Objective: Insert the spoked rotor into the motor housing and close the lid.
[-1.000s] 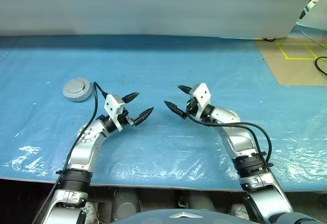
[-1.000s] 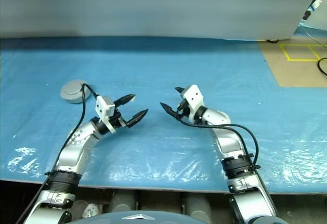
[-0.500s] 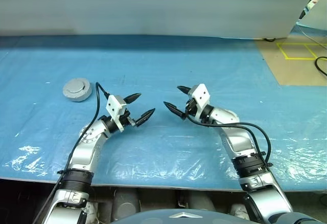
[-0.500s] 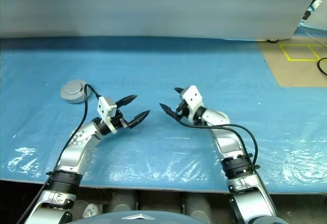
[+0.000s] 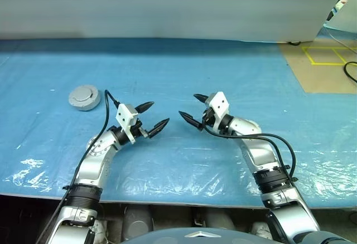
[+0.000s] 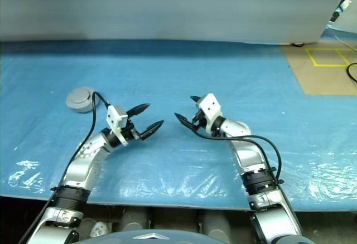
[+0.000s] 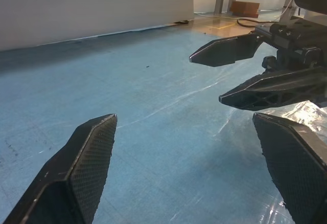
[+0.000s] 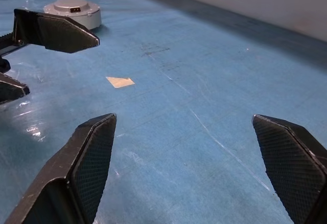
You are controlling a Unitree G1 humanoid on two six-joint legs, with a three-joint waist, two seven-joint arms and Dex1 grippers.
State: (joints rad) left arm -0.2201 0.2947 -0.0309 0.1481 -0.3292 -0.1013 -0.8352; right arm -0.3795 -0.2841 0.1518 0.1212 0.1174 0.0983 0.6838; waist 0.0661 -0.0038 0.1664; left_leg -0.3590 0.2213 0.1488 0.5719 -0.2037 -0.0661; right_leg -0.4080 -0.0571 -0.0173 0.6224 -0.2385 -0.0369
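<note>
both grippers (image 5: 149, 117) (image 5: 191, 109) gape above glossy blue sheet (image 5: 223, 77); round grey motor housing (image 5: 84, 97) shut.

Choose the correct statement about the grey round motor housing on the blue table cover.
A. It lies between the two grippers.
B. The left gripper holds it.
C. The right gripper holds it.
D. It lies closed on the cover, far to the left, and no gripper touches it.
D: the motor housing sits shut on the blue cover, apart from the open left gripper and the open right gripper.

No readable text (views perhaps too coarse).
</note>
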